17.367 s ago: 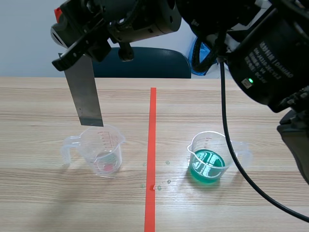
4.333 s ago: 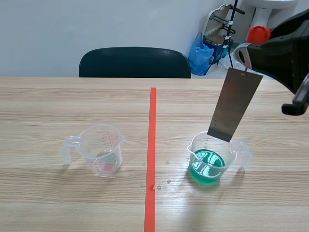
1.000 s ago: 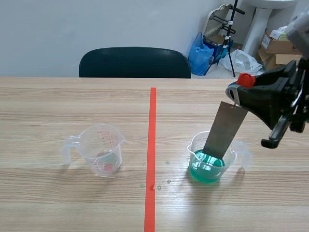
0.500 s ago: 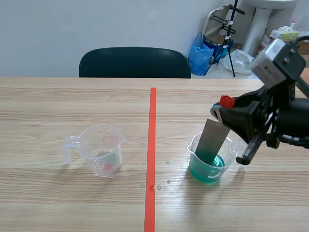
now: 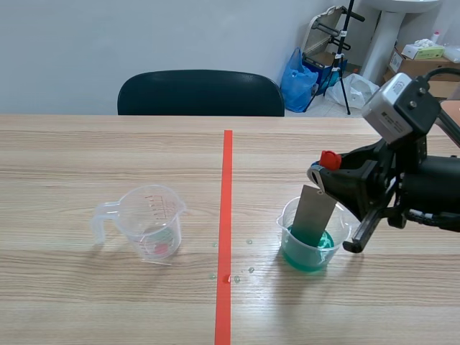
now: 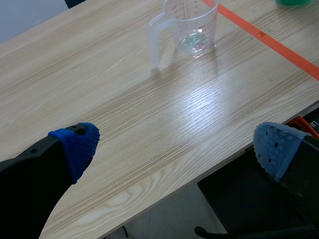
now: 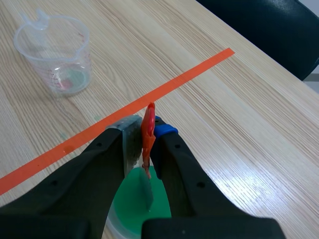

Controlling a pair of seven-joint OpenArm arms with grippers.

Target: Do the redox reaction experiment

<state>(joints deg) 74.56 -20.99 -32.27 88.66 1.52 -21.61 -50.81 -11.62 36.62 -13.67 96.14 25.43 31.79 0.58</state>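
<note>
Grey metal strip (image 5: 314,214), flat, tilted, clamped in right gripper (image 7: 143,133); lower end dipped in green liquid (image 5: 305,256) in right-hand cup (image 5: 287,224). In left-hand cup (image 5: 153,215), trace of liquid. Empty left gripper (image 6: 174,147) wide open.

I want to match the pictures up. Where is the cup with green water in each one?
Scene view: green cup, right of the orange tape line, metal strip dipped in it.
Left wrist view: only a sliver of it, past the tape.
Right wrist view: directly under the right gripper.
Shared landmark: the orange tape line.
</note>
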